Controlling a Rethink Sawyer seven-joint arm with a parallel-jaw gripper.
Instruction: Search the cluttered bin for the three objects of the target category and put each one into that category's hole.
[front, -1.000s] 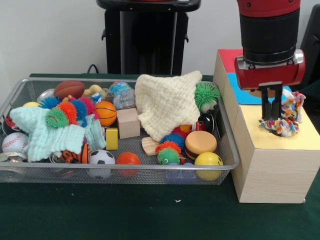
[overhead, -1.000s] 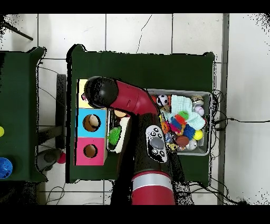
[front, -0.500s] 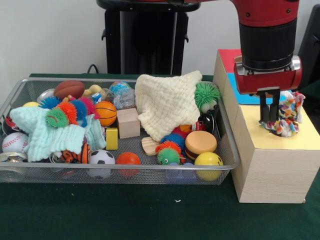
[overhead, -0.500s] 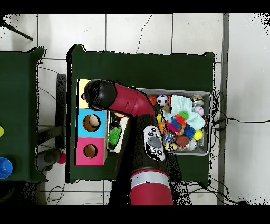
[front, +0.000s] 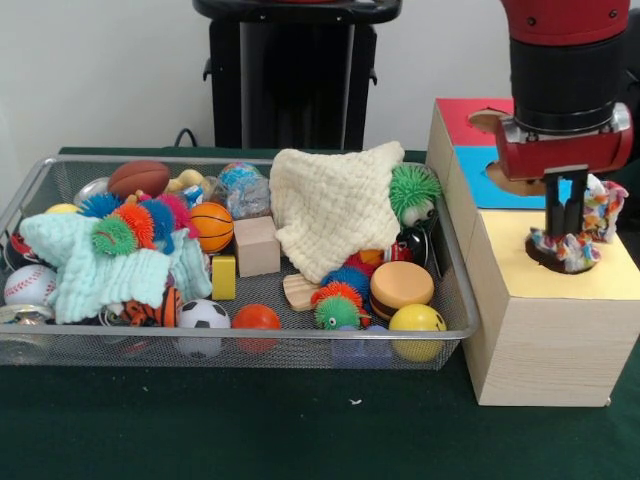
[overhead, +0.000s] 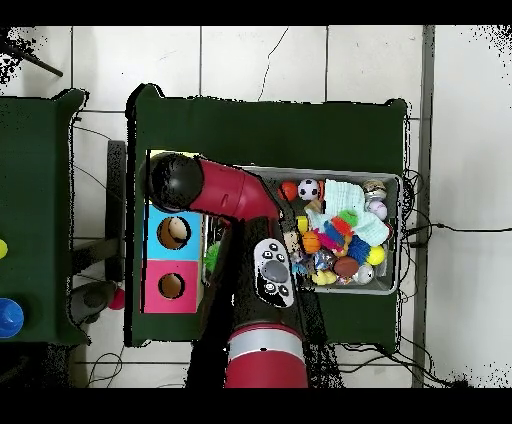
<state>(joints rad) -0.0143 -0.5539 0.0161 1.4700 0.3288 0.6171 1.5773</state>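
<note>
Over the wooden box (front: 545, 300), front view: the gripper (front: 566, 228) pushes a multicolored rope toy (front: 578, 240) into the yellow section's hole, fingers together. Overhead, the arm hides it. Next move, I'd guess: push it further down.

Arm (overhead: 215, 190) apparently over box (overhead: 172, 258)

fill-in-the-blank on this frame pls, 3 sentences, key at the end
The multicoloured fabric scrunchie sits over the hole in the ____ section of the wooden box.
The gripper hangs directly above the ____.
The cream knitted cloth lies inside the wire mesh ____.

Missing words: yellow; scrunchie; bin
</note>
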